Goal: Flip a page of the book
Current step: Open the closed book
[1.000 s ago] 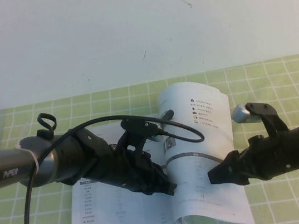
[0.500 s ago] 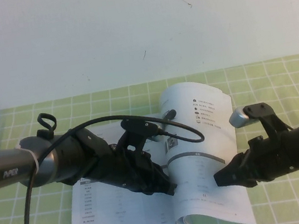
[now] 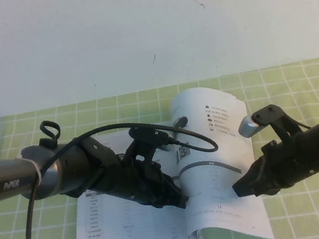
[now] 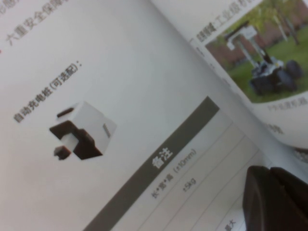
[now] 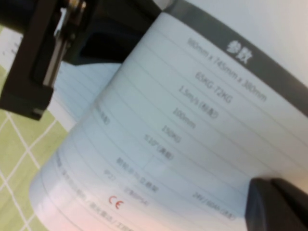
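Book (image 3: 162, 215) lies open on the green-checked desk (image 3: 298, 83), its page (image 3: 215, 147) curling upward. Right pincer (image 3: 242, 190), fully closed, rests on that page; left pincer (image 3: 180, 200) presses near the spine, fingers together.

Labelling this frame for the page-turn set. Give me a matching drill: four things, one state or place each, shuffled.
1. left gripper
2. right gripper
3. page
4. tablecloth

A. green checked, under the book
B. shut on the page's right part
C. curled up off the spread
D. pressed down near the spine

Pairs: 1-D, 2-B, 3-C, 4-A
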You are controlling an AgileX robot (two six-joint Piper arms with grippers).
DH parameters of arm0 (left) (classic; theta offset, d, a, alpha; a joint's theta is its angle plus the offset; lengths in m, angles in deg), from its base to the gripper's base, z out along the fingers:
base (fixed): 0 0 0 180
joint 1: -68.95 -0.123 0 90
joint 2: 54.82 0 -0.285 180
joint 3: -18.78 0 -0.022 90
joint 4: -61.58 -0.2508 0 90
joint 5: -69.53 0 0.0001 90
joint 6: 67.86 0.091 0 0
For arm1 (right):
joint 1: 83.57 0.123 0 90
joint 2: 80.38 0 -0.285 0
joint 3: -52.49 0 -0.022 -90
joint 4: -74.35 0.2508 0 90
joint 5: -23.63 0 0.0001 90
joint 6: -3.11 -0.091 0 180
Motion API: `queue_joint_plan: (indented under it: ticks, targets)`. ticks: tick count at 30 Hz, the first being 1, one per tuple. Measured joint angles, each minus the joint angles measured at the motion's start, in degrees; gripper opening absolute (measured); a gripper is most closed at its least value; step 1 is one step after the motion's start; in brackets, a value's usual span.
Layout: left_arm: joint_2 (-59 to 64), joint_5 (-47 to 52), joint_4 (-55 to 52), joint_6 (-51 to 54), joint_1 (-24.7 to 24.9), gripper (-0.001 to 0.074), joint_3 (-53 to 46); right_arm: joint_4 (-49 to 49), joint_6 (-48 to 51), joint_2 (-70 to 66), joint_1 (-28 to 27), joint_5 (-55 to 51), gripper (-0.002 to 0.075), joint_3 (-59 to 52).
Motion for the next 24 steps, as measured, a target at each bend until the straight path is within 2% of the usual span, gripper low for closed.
queue_joint_plan:
  ticks: [5, 24]
  targets:
    - [0.0, 0.0, 0.0, 0.0, 0.0, -0.0002, 0.0, -3.5, -2.2, 0.0, 0.0, -0.5, -0.0002, 1.2]
    - [0.0, 0.0, 0.0, 0.0, 0.0, -0.0002, 0.0, -5.5, -2.6, 0.5, 0.0, -2.6, -0.0002, 3.1]
